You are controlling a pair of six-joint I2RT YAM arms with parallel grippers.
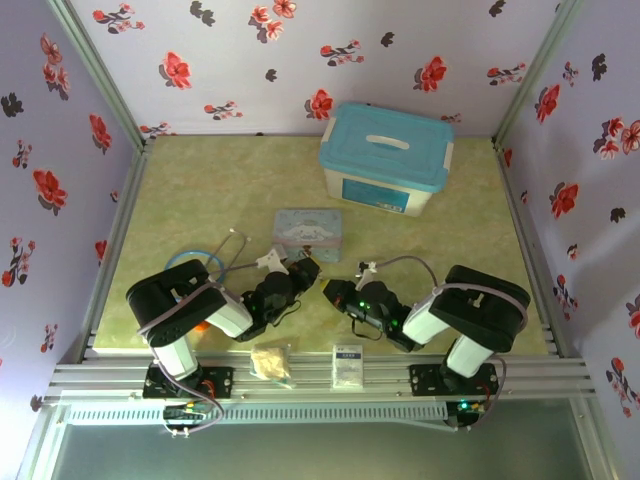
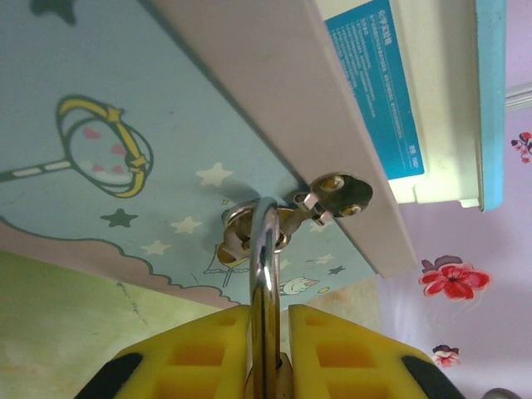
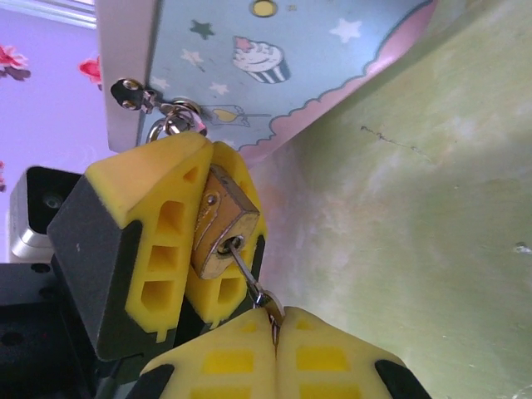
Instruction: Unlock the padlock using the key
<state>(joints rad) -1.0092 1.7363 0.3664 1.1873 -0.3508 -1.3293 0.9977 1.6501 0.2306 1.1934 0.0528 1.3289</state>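
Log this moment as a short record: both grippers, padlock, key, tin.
left gripper: shut on the padlock, body clamped between its yellow fingers
right gripper: shut on the key
key: tip in the keyhole on the padlock's bottom face
shackle: threaded through the hasp ring on the tin
lock state: cannot tell whether the shackle has released
tin: pastel cartoon print, just beyond both grippers
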